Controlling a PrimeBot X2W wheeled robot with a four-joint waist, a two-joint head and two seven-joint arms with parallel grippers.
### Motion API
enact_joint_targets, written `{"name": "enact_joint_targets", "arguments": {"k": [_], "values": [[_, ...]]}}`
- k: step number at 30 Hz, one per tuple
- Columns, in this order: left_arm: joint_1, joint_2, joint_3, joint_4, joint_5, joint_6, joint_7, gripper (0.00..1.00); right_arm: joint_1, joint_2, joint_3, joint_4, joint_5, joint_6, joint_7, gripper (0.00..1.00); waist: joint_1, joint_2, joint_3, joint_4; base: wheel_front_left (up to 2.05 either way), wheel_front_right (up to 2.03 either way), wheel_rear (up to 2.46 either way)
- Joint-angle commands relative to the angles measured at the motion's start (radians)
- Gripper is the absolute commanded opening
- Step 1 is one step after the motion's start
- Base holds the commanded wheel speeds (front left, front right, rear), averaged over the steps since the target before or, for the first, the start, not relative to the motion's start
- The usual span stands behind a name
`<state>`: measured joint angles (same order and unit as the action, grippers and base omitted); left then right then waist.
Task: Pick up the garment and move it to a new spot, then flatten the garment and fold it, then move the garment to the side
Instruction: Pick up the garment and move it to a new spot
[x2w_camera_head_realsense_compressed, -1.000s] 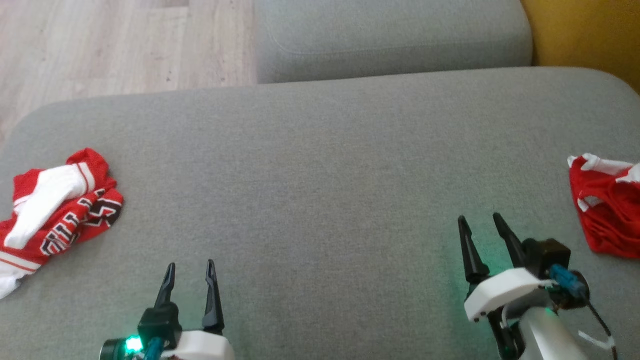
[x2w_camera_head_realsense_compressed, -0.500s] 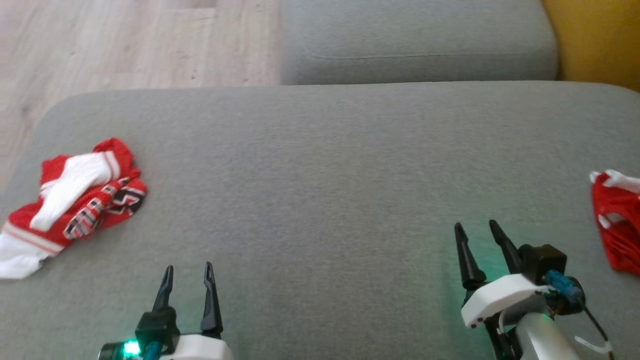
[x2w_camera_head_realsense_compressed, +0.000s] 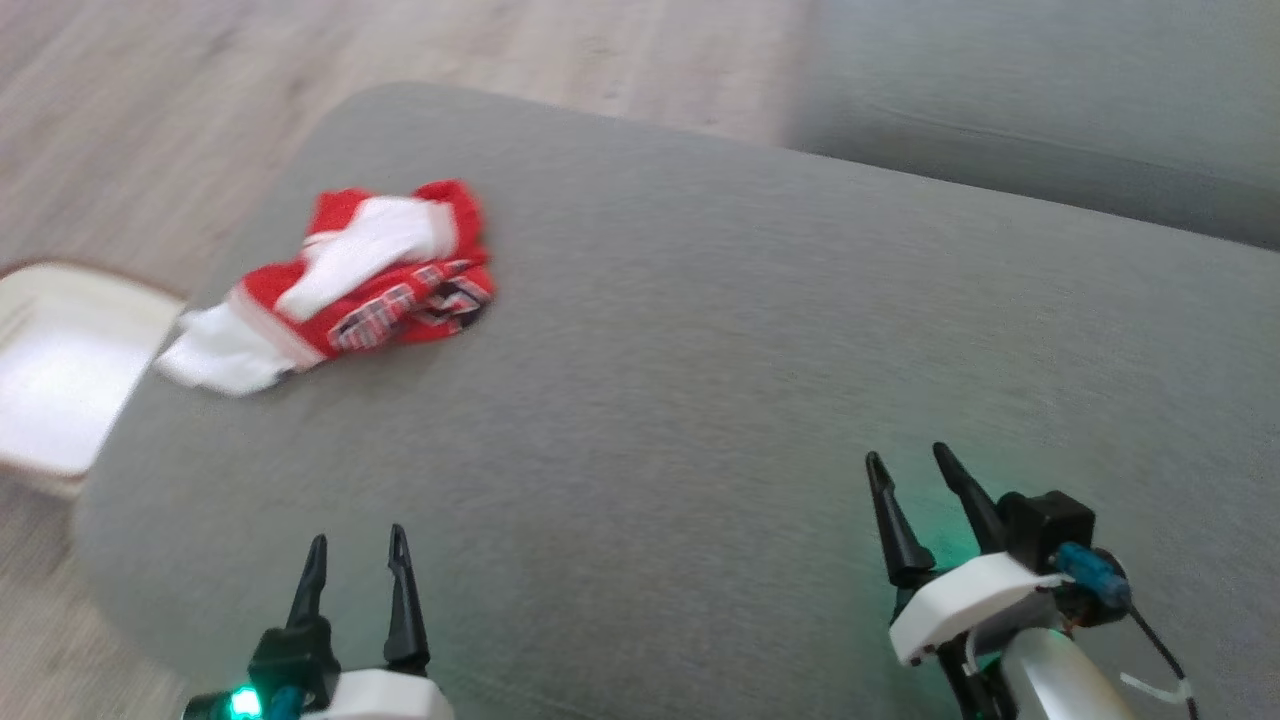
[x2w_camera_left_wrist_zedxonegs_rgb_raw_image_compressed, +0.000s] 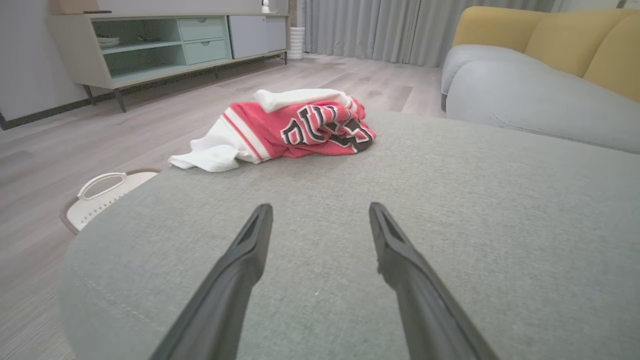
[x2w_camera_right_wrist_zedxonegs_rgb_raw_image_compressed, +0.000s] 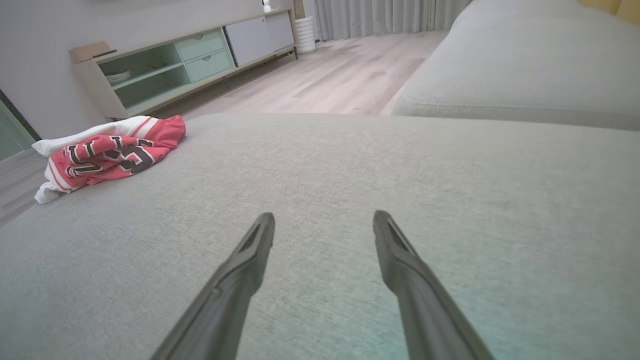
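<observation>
Head view shows the garment (x2w_camera_head_realsense_compressed: 370, 275) crumpled near the far left corner of the cushion (x2w_camera_head_realsense_compressed: 700, 350), well apart from the left gripper (x2w_camera_head_realsense_compressed: 358, 540). It and the right gripper (x2w_camera_head_realsense_compressed: 908, 455) stand wide, holding nothing. The left arm should approach from above and pinch a raised fold.

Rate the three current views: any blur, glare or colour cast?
Head view: smeared, lettering on the garment unreadable, the white basket blown out, green glow on the cushion beside the right pincer. Left wrist view: sharp, lettering crisp. Right wrist view: sharp, faint green tint on the cushion at lower right.
</observation>
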<state>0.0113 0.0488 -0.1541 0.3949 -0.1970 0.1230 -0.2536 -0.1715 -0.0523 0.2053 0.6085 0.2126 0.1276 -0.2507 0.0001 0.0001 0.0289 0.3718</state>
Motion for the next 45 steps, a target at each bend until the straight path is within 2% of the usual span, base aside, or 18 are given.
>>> {"name": "enact_joint_targets", "arguments": {"k": [1,8,14,20,24,32,36,41,45], "values": [[-0.005,0.001,0.042,-0.025,-0.004,0.000,-0.008,1.00,-0.027,0.002,0.033,-0.030,0.009,0.003,-0.011,1.00,-0.0001,-0.0001,0.013,0.080,0.00,0.00,0.00],[-0.003,0.001,0.074,-0.023,0.009,-0.015,-0.008,1.00,-0.035,0.002,0.063,-0.028,0.027,0.003,-0.011,1.00,-0.0001,-0.0001,0.019,0.115,0.00,0.00,0.00],[-0.039,0.001,0.086,-0.060,0.005,-0.048,-0.008,1.00,-0.041,0.002,0.052,-0.028,0.011,0.003,-0.011,1.00,-0.0001,-0.0001,0.057,0.107,0.00,0.00,0.00],[-0.160,0.003,0.107,-0.162,0.027,-0.095,-0.008,1.00,-0.064,0.002,0.017,-0.046,-0.023,0.003,-0.011,1.00,-0.0001,-0.0001,0.135,0.088,0.00,0.00,0.00],[-0.299,0.031,0.148,-0.166,0.055,-0.117,-0.008,1.00,-0.087,0.002,0.004,-0.070,-0.030,0.003,-0.011,1.00,-0.0001,-0.0001,0.191,0.060,0.00,0.00,0.00],[-0.583,0.139,0.204,0.019,0.064,-0.163,-0.008,1.00,-0.144,-0.016,0.036,-0.125,-0.031,0.003,-0.011,1.00,-0.0001,-0.0001,0.296,-0.044,0.00,0.00,0.00],[-0.674,0.187,0.208,0.167,0.055,-0.186,0.022,1.00,-0.169,-0.037,0.053,-0.156,-0.019,0.003,-0.011,1.00,-0.0001,-0.0001,0.339,-0.094,0.00,0.00,0.00],[-0.749,0.237,0.229,0.346,0.039,-0.183,0.071,1.00,-0.197,-0.061,0.067,-0.185,-0.010,0.003,-0.011,1.00,-0.0001,-0.0001,0.388,-0.153,0.00,0.00,0.00],[-0.784,0.257,0.247,0.457,0.023,-0.166,0.086,1.00,-0.210,-0.069,0.071,-0.194,0.014,0.003,-0.011,1.00,-0.0001,-0.0001,0.415,-0.189,0.00,0.00,0.00]]}}
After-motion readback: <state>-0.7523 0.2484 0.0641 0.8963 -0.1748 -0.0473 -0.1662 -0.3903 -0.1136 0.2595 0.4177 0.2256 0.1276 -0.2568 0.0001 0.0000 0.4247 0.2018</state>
